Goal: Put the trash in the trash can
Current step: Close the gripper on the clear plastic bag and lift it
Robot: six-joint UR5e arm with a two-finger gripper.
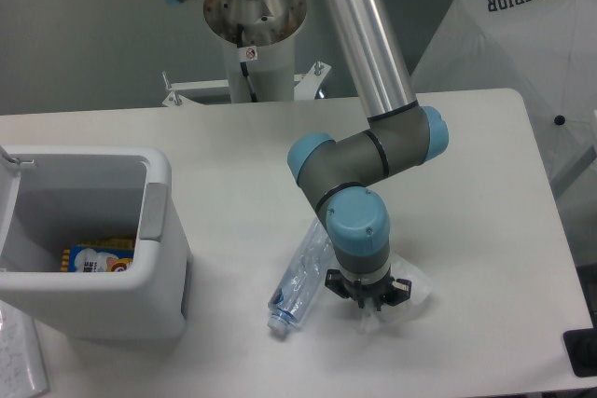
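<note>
Pincer [367, 300] low over clear bag [403, 292] near tabletop [485, 193] front edge; fingers nearly closed. Bottle [300, 279] just left, touching neither visibly.

**Arm folded low, gripper pointing down at lower centre-right**

The silver upper link slants down from the top centre of the frame to a grey elbow with blue caps. The wrist doubles back leftward, then turns straight down. The gripper [367, 297] sits beneath it; its fingers are visible under the wrist, nearly closed.
</note>
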